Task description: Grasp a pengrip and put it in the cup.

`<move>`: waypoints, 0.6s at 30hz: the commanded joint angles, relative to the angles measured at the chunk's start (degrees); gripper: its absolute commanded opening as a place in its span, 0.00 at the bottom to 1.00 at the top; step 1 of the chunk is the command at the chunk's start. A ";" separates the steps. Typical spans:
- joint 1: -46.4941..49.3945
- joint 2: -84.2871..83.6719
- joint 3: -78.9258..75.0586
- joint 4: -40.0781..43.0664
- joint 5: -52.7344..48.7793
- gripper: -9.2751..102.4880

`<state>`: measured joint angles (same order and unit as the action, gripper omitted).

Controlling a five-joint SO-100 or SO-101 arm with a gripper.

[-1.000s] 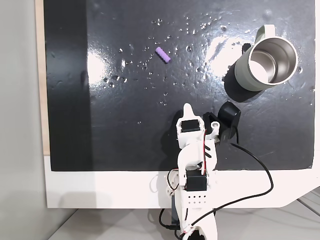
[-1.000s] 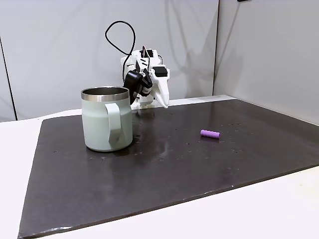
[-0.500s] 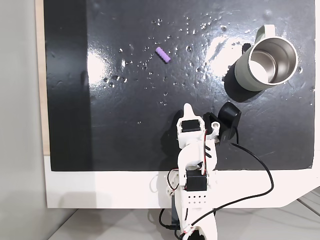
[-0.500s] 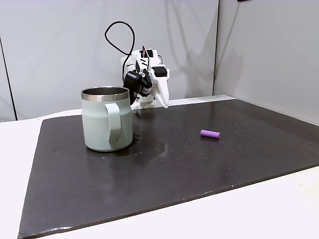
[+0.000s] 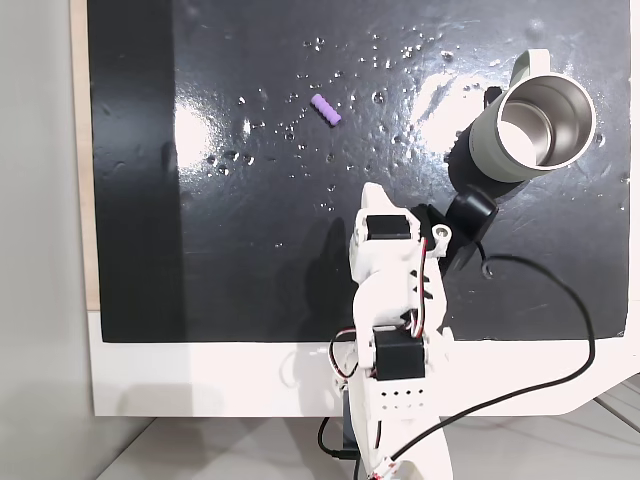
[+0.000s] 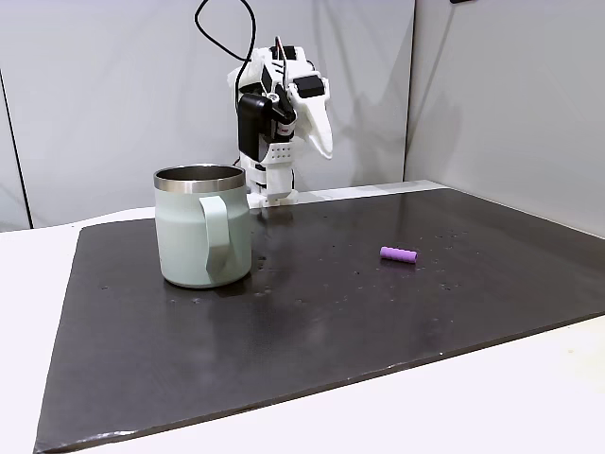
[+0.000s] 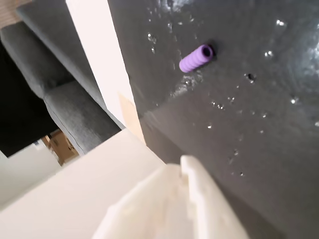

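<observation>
Nothing of the task is done yet, as far as I can judge. My gripper hangs raised over the near edge of the black mat, with nothing between its white fingers; whether they are parted or closed I cannot tell from these views, since one white finger fills the lower part of the wrist view and the other is hidden.

One small purple pen grip lies on its side on the mat, well apart from me and touching nothing. In the wrist view the pen grip sits ahead of my finger, its open end turned to the right. From the side it rests flat to the right of the cup.

Upright on the mat stands the pale green cup, handle facing the side camera. From above, the cup shows a shiny steel inside with nothing in it.

Every step remains: reach out to the pen grip, lower onto it, close on it, carry it across to the cup and let it go inside.
</observation>
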<state>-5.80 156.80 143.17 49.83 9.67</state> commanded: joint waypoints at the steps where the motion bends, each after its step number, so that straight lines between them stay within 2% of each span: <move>1: 0.79 -9.58 -11.95 2.90 6.42 0.08; 9: 2.29 -38.32 -33.84 13.62 23.12 0.08; 18: -1.41 -58.10 -51.77 19.69 35.24 0.08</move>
<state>-5.80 101.78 98.88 67.59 42.36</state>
